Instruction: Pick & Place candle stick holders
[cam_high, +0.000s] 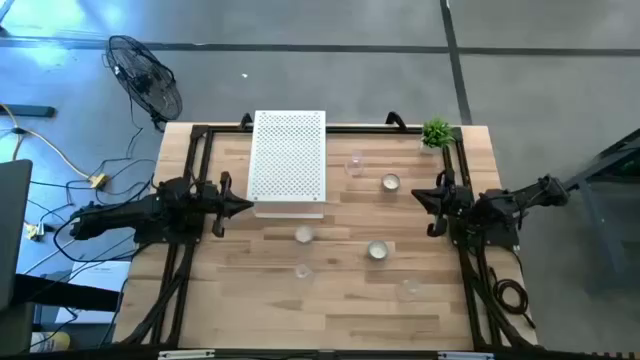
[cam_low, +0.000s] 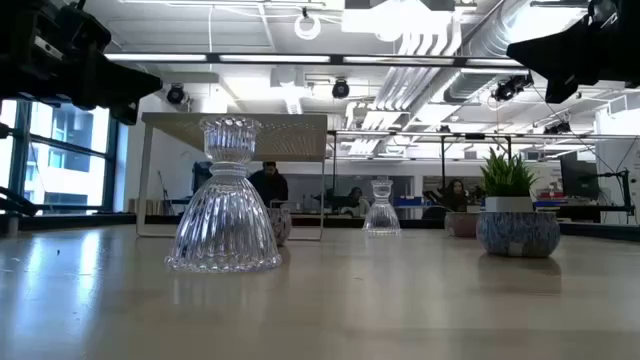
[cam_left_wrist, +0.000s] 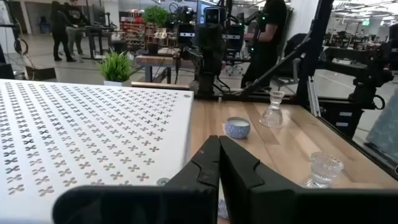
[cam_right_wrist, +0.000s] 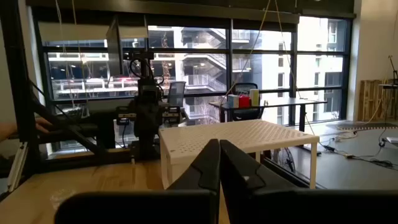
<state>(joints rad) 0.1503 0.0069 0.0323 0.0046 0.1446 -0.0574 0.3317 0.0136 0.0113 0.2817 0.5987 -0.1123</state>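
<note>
Jaws pressed together and empty on both sides: left gripper (cam_high: 245, 205) parked beside the white perforated box (cam_high: 289, 160), right gripper (cam_high: 418, 196) at the opposite edge, likely poised before a first pick. Candle stick holders (cam_high: 376, 250) scattered loose across the middle of the pale wooden table (cam_high: 340, 310), well apart, none in hand; one ribbed glass holder (cam_low: 224, 210) upright close to the low camera. Small potted plant (cam_high: 436, 132) in the far corner. Beyond, an open office with people at desks.

Grey concrete floor (cam_high: 540, 90), black floor fan (cam_high: 145, 78) beside wooden surface (cam_high: 330, 300) — tall windows (cam_right_wrist: 205, 62), exposed ceiling ducts (cam_low: 440, 40), strip lights.
</note>
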